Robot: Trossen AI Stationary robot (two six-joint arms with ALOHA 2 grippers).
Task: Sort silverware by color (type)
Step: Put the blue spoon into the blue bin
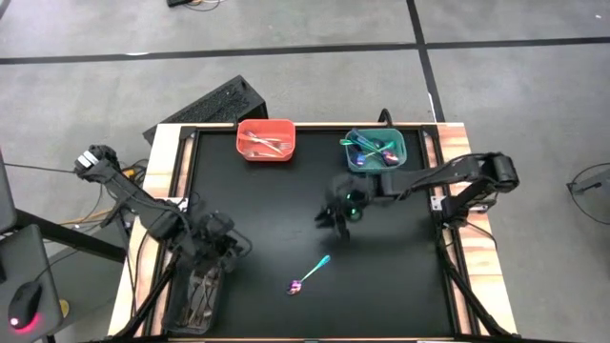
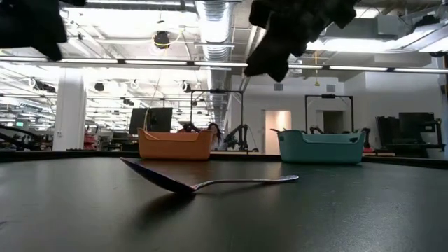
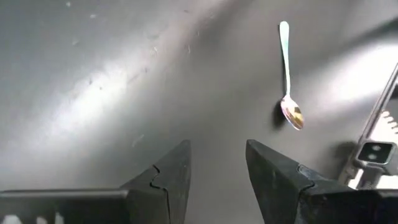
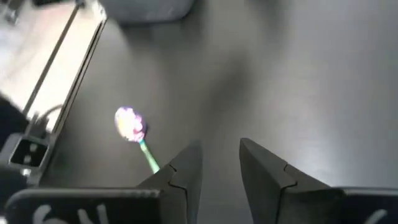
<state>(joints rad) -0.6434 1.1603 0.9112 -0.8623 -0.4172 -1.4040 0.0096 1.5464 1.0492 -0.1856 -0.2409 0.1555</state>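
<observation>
- Seen from the high view, one iridescent spoon with a teal handle lies alone on the black table, near the front edge, touching no bin.
- Three bins are counted: a red bin at the back holding silver pieces, a teal bin at the back right holding coloured pieces, and a black bin at the front left holding dark pieces. In my judgement each bin takes one colour, which explains the grouping.
- Both arms are over the table: the right gripper hangs at mid-table, between the teal bin and the spoon; the left gripper sits just beside the black bin. Neither touches the spoon.
- At the low view, the spoon rests bowl up with its tip raised. The two rear bins stand well behind it; two dark grippers hang above, clear of the table.
- From the left wrist view, the left fingers stand apart and hold nothing; the spoon lies well ahead.
- From the right wrist view, the right fingers are likewise apart and empty; the spoon's bowl lies near them, to one side.
- Judgement: one piece remains unsorted, and the teal bin appears to be its place.
</observation>
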